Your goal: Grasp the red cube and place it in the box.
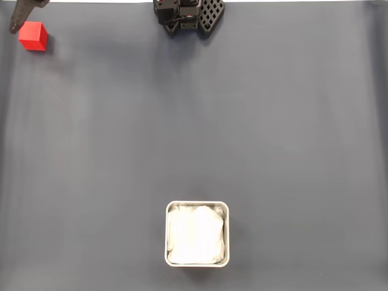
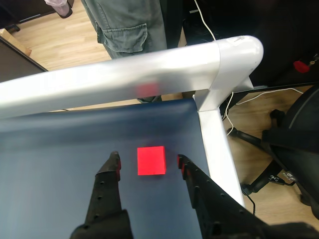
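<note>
Resting: cube (image 2: 151, 161) on worktop (image 2: 60, 149), far corner.
Hand (image 2: 148, 163): spread wide, fingers either side of cube, not touching.
Box (image 1: 197, 234): well apart.

In the wrist view the gripper (image 2: 148, 165) is all matte black plastic, two long tapering fingers with a row of small round holes running down each one. Each fingertip (image 2: 115, 160) carries a little red mark right at its end. From the fixed view, the arm's base (image 1: 188, 17) sits at twelve o'clock: black again, blocky, one side a honeycomb grid of holes, tiny red specks on its body. At ten o'clock, a dark finger end (image 1: 18, 18) pokes in.
</note>
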`<state>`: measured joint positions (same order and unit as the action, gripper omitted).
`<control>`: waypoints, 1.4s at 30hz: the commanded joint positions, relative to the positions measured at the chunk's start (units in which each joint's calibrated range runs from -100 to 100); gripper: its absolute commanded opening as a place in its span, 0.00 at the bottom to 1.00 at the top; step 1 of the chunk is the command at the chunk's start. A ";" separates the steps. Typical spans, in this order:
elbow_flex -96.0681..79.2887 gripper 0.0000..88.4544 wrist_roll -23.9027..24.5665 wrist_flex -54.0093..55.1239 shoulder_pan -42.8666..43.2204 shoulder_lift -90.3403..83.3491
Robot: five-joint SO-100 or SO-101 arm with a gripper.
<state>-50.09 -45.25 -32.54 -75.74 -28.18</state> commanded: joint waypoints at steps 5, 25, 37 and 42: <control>-2.37 0.31 -1.12 4.42 -0.82 -0.24; -10.77 0.32 -1.86 12.29 -0.25 -0.33; -14.23 0.33 -1.51 15.82 0.46 -0.16; -14.23 0.33 -1.32 15.90 1.24 -0.07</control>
<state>-64.56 -46.76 -17.98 -75.52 -27.92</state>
